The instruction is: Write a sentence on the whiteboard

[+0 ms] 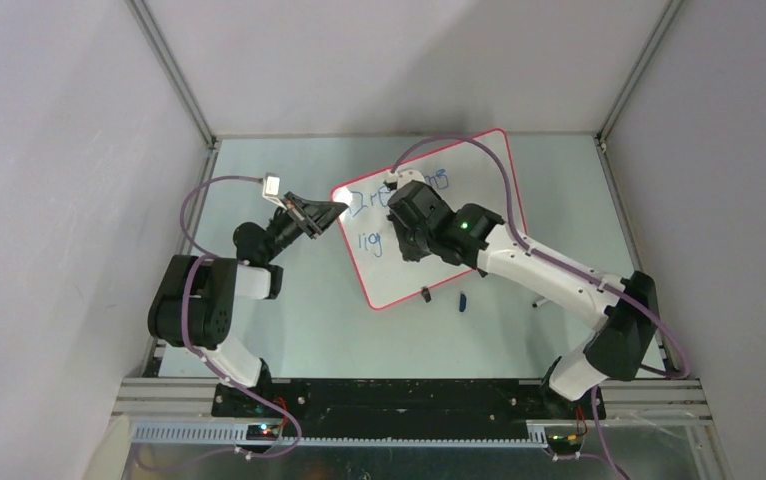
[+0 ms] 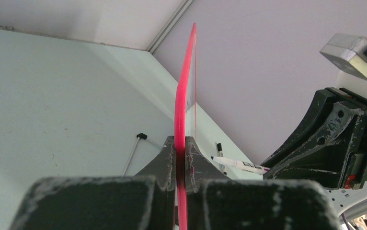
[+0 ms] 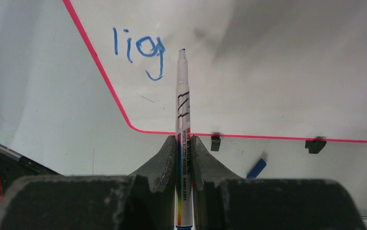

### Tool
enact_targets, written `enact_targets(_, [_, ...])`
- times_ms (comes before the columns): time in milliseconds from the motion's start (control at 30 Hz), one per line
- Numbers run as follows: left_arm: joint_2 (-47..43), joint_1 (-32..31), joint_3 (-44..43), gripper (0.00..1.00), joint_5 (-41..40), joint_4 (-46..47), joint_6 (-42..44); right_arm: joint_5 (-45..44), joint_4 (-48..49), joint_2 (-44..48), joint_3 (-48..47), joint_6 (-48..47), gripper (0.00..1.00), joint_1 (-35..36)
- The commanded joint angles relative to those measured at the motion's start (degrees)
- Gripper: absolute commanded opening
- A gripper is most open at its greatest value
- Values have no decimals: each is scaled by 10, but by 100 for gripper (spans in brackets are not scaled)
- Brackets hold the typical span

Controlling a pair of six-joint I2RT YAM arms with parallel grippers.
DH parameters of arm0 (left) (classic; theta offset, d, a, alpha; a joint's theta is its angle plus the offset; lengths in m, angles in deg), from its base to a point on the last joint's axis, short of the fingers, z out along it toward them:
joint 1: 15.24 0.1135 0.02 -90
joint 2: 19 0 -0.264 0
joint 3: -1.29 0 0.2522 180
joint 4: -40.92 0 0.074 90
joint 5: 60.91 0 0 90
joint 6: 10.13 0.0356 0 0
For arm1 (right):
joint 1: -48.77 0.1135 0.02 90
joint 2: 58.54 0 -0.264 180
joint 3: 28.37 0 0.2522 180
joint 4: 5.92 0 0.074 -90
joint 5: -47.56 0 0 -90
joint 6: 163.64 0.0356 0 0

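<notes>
The whiteboard [image 1: 399,275], white with a red-pink rim, stands at a slant, turned at an angle, on the pale green table. My left gripper [image 1: 331,212] is shut on its left rim; in the left wrist view the rim [image 2: 185,96] runs edge-on between the shut jaws of the left gripper [image 2: 181,143]. My right gripper [image 1: 406,248] [image 3: 183,141] is shut on a white marker [image 3: 182,96] [image 2: 236,164] over the board. Of the sentence, blue "lig" [image 3: 138,48] [image 1: 369,243] shows, with the marker tip just right of the "g". A first blue line [image 1: 399,190] is partly hidden by the right gripper.
A blue marker cap [image 1: 462,300] [image 3: 257,167] lies on the table just off the board's near edge. Two black clip feet [image 3: 215,142] [image 3: 315,144] sit on that edge. A thin metal rod with a black tip [image 2: 133,153] lies on the table. Grey walls enclose three sides.
</notes>
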Motion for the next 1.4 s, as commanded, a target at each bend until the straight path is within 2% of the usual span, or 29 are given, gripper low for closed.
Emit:
enact_targets(0, [-18, -6, 9, 0, 16, 30, 38, 33, 34, 59, 39, 7, 0, -1])
enact_targets(267, [-17, -6, 8, 0, 15, 30, 37, 46, 83, 144, 139, 14, 0, -1])
enact_targets(467, [-14, -6, 6, 0, 15, 30, 36, 92, 103, 149, 147, 5, 0, -10])
enact_targets(600, [-15, -6, 6, 0, 16, 30, 36, 109, 97, 124, 117, 9, 0, -20])
enact_targets(933, [-15, -6, 5, 0, 17, 30, 36, 52, -10, 0, -29, 3, 0, -5])
enact_targets(1367, [-15, -6, 5, 0, 17, 30, 36, 32, -26, -41, -71, -1, 0, -9])
